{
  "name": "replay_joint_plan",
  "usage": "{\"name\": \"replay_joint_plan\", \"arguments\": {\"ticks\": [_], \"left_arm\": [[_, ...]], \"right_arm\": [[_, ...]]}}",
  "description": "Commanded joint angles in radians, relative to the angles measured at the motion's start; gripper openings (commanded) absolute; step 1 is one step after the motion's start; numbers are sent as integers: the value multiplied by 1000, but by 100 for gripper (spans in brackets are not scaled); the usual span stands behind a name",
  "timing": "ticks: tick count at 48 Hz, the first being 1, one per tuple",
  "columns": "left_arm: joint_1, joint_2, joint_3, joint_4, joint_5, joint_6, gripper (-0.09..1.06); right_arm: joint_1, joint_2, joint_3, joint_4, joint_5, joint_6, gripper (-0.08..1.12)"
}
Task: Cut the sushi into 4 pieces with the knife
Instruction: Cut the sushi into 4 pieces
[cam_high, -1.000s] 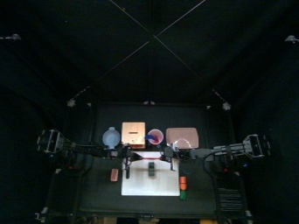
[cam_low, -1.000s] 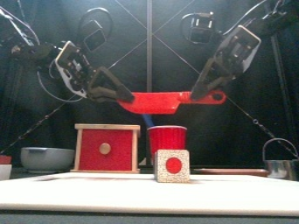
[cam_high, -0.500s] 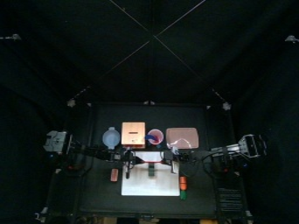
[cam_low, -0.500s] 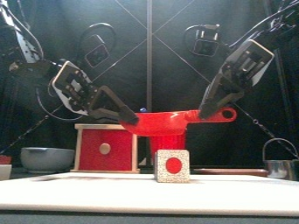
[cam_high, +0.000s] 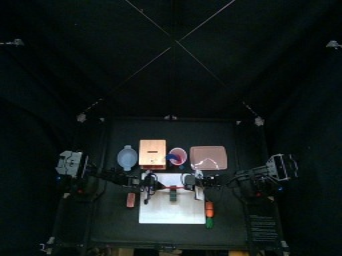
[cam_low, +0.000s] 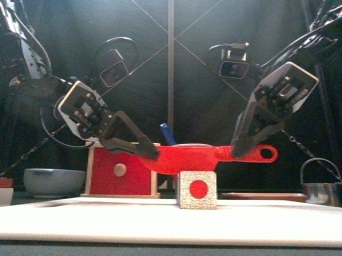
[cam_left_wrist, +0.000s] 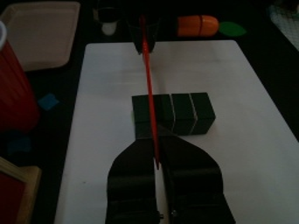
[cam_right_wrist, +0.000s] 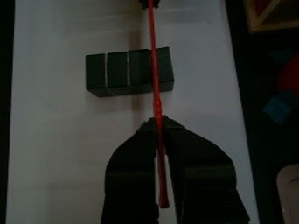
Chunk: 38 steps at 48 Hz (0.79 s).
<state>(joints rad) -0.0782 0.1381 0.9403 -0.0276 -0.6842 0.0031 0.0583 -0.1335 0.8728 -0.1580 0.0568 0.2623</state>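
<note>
The red knife is being held lower than a second ago, now just above the sushi roll. Its blade end is being clamped by the left gripper, its handle by the right gripper. The roll is lying, blocks joined, on the white cutting board.

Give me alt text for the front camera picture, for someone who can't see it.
The left fingers and right fingers hold a red knife level, directly over a sushi roll standing on a white board. Behind are a wooden box and a grey bowl.
</note>
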Motion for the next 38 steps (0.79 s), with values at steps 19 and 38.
{"name": "replay_joint_plan", "arguments": {"ticks": [19, 38], "left_arm": [[-12, 35, -11, -21, -5, -3, 26], [-15, 81, -15, -69, 5, -3, 26]], "right_arm": [[3, 14, -11, 5, -2, -2, 8], [0, 97, -12, 8, -2, -2, 8]]}}
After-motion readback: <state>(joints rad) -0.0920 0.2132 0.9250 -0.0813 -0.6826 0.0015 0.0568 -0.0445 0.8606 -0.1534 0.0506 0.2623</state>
